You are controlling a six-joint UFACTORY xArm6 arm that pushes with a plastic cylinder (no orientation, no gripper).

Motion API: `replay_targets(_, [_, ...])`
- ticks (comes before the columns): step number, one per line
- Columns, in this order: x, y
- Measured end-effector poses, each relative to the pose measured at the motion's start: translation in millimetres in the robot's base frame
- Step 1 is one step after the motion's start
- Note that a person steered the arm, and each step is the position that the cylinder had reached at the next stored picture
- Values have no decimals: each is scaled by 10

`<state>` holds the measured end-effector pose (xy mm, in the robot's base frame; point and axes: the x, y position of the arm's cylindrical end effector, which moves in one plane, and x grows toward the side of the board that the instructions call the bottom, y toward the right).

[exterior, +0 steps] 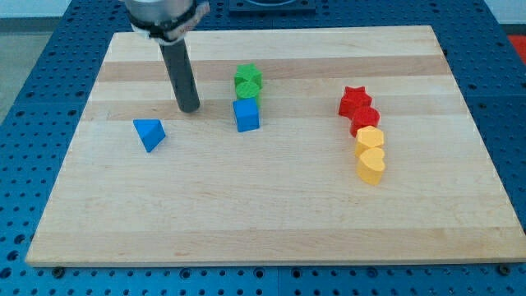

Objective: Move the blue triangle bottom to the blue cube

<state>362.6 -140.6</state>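
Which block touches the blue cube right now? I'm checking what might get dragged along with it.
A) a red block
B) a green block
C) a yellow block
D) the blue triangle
B: a green block sits right against the blue cube on its upper side, while the blue triangle lies apart at the view's left.

Blue triangle (149, 133) lies left of blue cube (246, 115)

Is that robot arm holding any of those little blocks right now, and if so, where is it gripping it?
Nothing is held. My tip is a bare rod that only pushes; it stands apart from the blue triangle, toward the view's top right of it, and left of the blue cube.
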Motion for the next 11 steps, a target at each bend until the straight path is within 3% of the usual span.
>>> replay_targets(1, [-73,-317])
replay_targets(3, [648,-829])
replay_targets(4, [851,-813])
replay_targets(6, [834,-166])
replay_targets(9, [557,-417])
replay_targets(11, [713,-2])
